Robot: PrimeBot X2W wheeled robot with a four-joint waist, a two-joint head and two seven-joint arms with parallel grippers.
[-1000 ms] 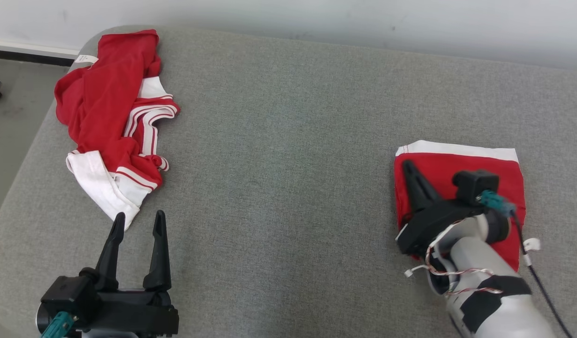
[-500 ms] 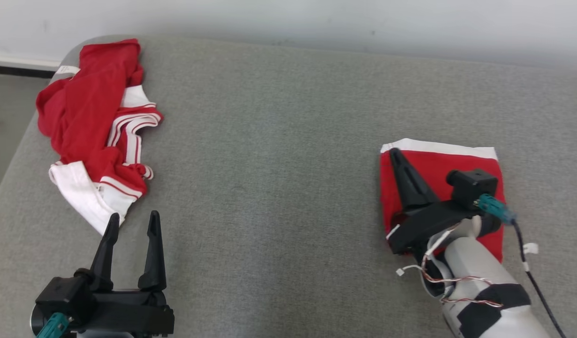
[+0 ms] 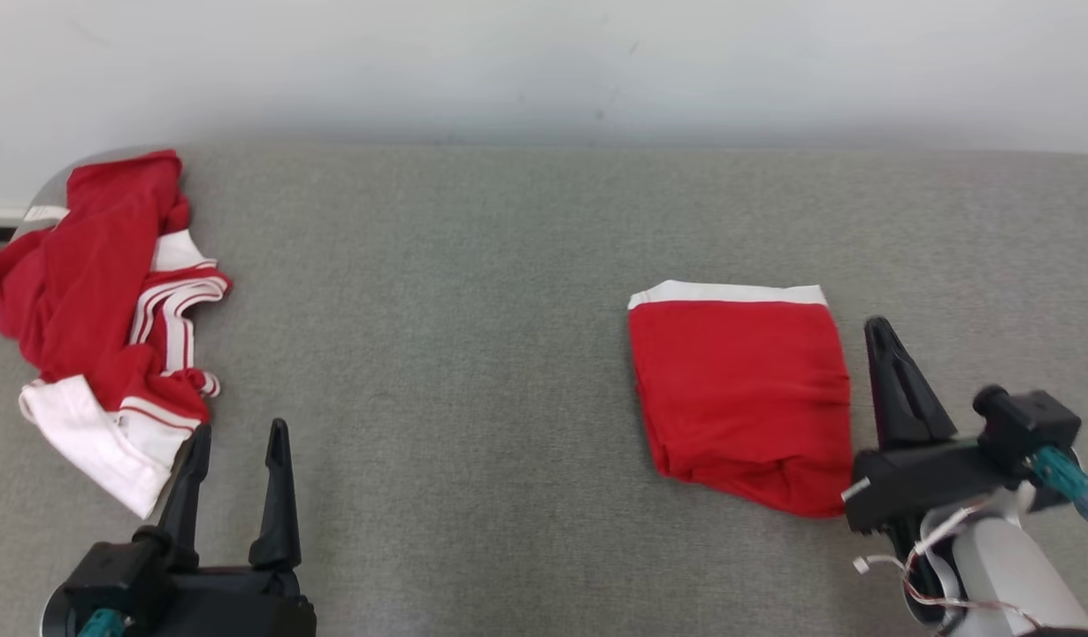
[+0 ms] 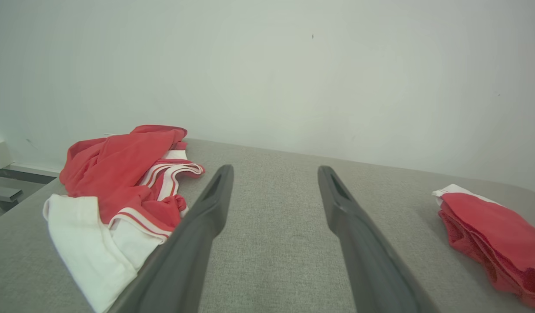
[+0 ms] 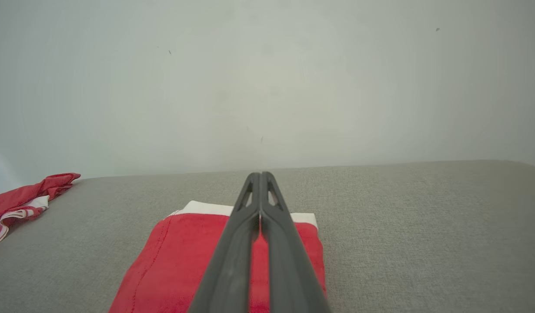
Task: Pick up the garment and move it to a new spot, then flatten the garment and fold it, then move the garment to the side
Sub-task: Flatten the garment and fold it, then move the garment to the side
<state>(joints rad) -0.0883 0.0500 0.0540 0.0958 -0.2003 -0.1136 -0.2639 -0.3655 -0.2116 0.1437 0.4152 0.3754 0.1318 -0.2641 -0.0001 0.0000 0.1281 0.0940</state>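
The right pincer (image 3: 878,326) is closed, its two dark fingers pressed together along their length, and it holds nothing. The folded garment (image 3: 739,389), red with a white band along its far edge, lies flat on the grey tabletop (image 3: 464,354) just to the left of this pincer. Its right edge runs beside the fingers with a narrow strip of grey between them in the head view. In the right wrist view the closed fingertips (image 5: 260,174) point over the white band, and the folded garment (image 5: 176,261) spreads below and to the left of them.

The left pincer (image 3: 240,427) stands wide open and empty, its fingers parted and pointing toward the pale wall (image 3: 544,62). A crumpled garment (image 3: 93,292), red with white stripes and a white hem, lies ahead of it and to its left. The nearest white corner lies just beside the left finger (image 3: 190,482); whether they touch cannot be told. In the left wrist view the open fingers (image 4: 275,168) frame bare grey fabric, with the crumpled garment (image 4: 119,169) to their left and the folded garment (image 4: 489,221) well off to their right.
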